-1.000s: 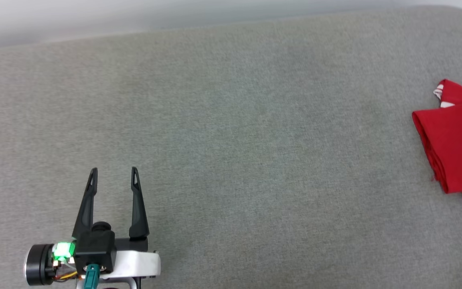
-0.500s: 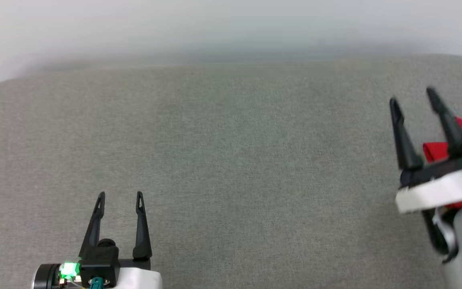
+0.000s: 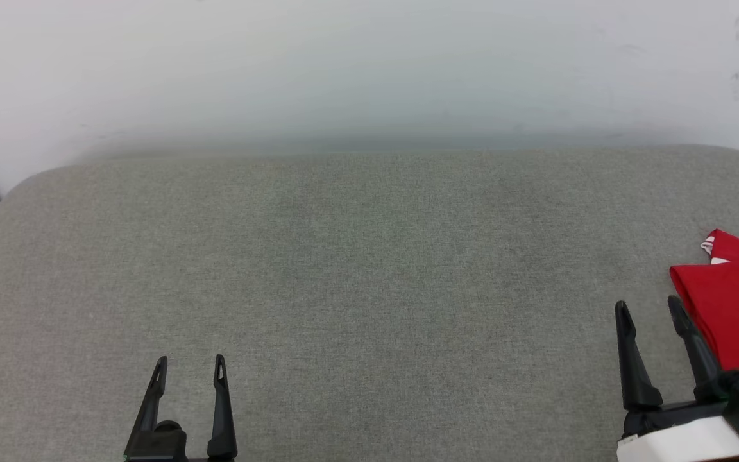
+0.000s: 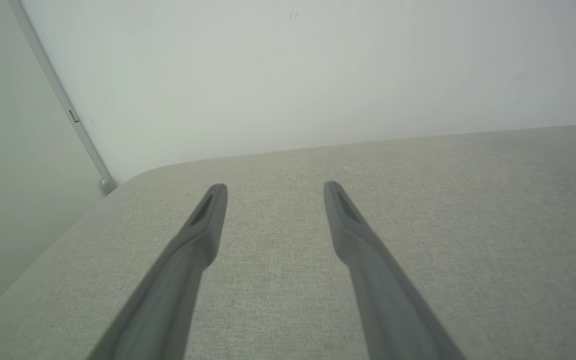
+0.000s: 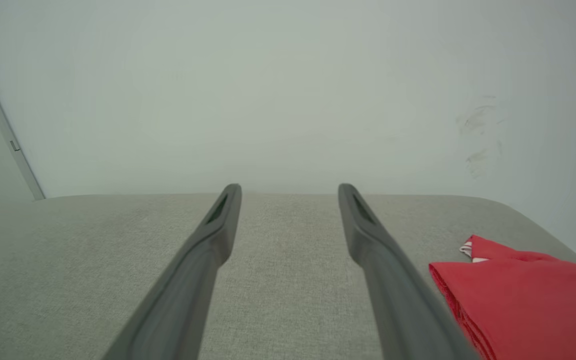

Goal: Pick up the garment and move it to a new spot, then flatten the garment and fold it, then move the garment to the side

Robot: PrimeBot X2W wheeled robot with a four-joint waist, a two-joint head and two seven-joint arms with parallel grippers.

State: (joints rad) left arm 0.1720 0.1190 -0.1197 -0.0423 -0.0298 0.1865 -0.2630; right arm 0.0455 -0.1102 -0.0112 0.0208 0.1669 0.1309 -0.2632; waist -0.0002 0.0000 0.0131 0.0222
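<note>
Head cam high, tilted down; wrist cams low and close, facing wall (image 3: pixel 369 64).
All share grey cushion (image 3: pixel 369 269); garment (image 3: pixel 738 314) lower right in head and right wrist views.

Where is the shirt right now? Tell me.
In the head view the shirt lies folded at the grey surface's far right edge, just right of the open right gripper.

I see my right gripper (image 5: pixel 289 192) with fingers spread over grey cushion (image 5: pixel 93 260); folded red garment (image 5: pixel 528 295) lies just beside, lower right.
</note>
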